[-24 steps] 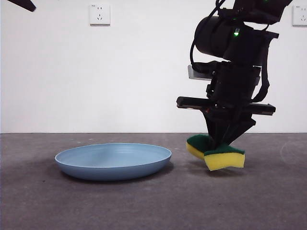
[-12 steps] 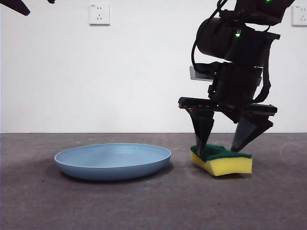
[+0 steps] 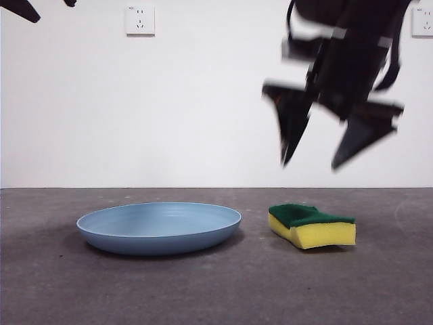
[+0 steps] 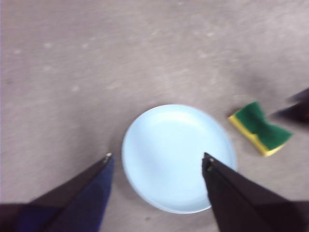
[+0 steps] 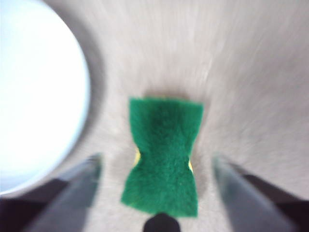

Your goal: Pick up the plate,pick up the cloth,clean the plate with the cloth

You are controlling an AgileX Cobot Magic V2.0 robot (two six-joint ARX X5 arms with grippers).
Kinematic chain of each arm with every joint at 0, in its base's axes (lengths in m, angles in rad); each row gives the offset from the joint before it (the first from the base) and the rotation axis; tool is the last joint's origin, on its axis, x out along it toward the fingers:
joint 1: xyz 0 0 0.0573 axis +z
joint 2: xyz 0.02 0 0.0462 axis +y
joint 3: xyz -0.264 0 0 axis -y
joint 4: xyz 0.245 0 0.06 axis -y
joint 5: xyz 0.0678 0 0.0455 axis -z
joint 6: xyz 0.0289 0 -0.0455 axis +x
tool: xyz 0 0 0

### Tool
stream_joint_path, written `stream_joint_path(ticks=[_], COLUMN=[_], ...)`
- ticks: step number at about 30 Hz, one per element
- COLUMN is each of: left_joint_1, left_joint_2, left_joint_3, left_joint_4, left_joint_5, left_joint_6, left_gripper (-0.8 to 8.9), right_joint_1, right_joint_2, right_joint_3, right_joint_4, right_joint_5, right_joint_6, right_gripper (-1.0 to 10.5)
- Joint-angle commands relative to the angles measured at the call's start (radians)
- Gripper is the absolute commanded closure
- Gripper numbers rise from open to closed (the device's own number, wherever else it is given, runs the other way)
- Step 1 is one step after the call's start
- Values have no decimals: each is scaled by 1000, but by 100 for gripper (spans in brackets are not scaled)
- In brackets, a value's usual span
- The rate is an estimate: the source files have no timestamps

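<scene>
The light-blue plate [image 3: 160, 227] lies flat on the grey table, left of centre. The cloth, a yellow sponge with a green top [image 3: 312, 225], lies on the table just right of the plate. My right gripper [image 3: 330, 161] hangs open and empty above the sponge, blurred by motion. In the right wrist view the sponge [image 5: 163, 155] lies between the open jaws, with the plate [image 5: 38, 92] beside it. My left gripper [image 4: 157, 162] is open high above the plate [image 4: 176, 157]; the sponge [image 4: 260, 128] shows beside the plate.
A white wall with two sockets [image 3: 140, 19] stands behind the table. The grey table surface [image 3: 216, 284] spreads in front of the plate and sponge. The left arm shows only as black tips [image 3: 24, 8] at the top corner of the front view.
My right gripper opened, let the sponge drop flat onto the table, then rose well above it. The plate has not moved.
</scene>
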Motion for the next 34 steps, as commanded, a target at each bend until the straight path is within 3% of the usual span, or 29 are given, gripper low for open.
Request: stream_joint_path(ticks=[1,2,12,20,26,34], left_joint_1=[-4,-4,-5,-5,-5,-5], left_joint_2=[0,0,-125,-379,-558,-628], left_joint_3=[-3,-3,-6,-212,-446,-501], left_joint_4=[-16,-19,14,165,247,266], left_joint_5=[-12,-12,-63,-65,-64,-61], left_joint_6=[24,32,31,37,21,0], left_gripper=[733,835,822,822,822,816], right_joint_1=[2,2,20,99,197,218], right_joint_2=[-111,-173,-552,-698,-843,-901], right_joint_3=[-6,-6,-6,-149,-347,-393], right_joint_4=[-11,-11,-14,22,121,138], right_joint_5=[-1,-2,8,121,284,293], right_joint_6=[-39,-45,-72,-97,-93,-94], right_gripper=[949,962,962,962,962,945])
